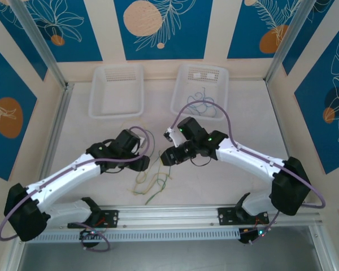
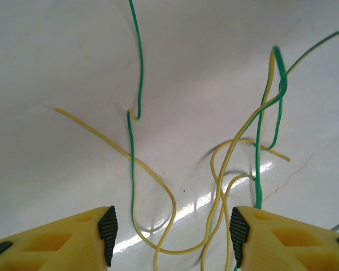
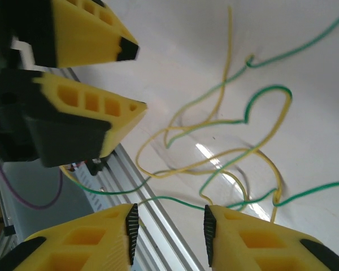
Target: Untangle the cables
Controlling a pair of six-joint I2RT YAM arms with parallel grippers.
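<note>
Cables (image 1: 151, 183) lie tangled between both low-reaching arms, left gripper (image 2: 169, 237) and right gripper (image 3: 166, 234) close together, holding nothing.

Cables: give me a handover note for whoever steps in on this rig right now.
left claw: open, holding nothing, over the tangle.
right claw: open, holding nothing, close beside the left one.
Where: on the table, green-and-yellow cables lie crossed and looped between the arms; blue cables lie in the far right basket.
Done: blue cables look set apart.
Left: untangle the green-and-yellow cables.
</note>
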